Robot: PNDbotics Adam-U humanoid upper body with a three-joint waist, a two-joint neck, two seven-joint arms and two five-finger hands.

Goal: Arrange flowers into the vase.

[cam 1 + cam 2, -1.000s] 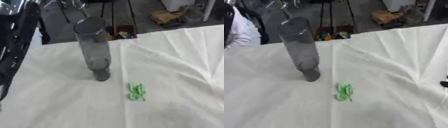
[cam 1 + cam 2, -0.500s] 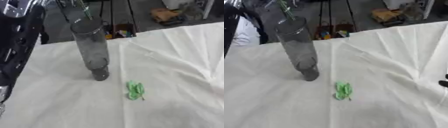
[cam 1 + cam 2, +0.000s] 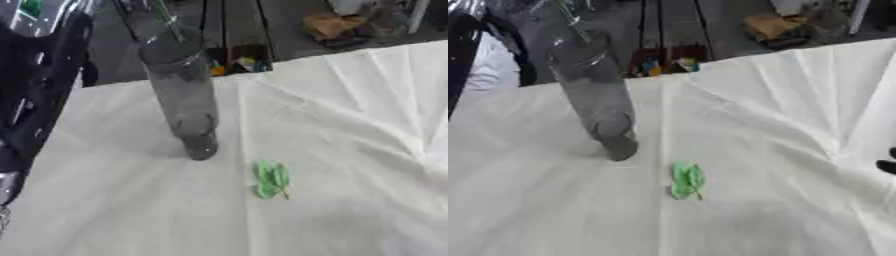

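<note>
A tall clear grey glass vase stands upright on the white tablecloth, left of centre. A thin green stem slants down from the top edge to the vase's mouth; whatever holds it is out of view. My black left arm runs up the left side, and its hand does not show. A small green leaf sprig lies flat on the cloth, in front and to the right of the vase. Only a dark bit of my right hand shows, at the right edge.
The cloth is creased, with folds fanning out to the right. Beyond the table's far edge are a dark floor, black stand legs, small coloured items and a brown box.
A green stem above the vase has come down to its mouth. The leaf sprig and the vase have stayed in place.
</note>
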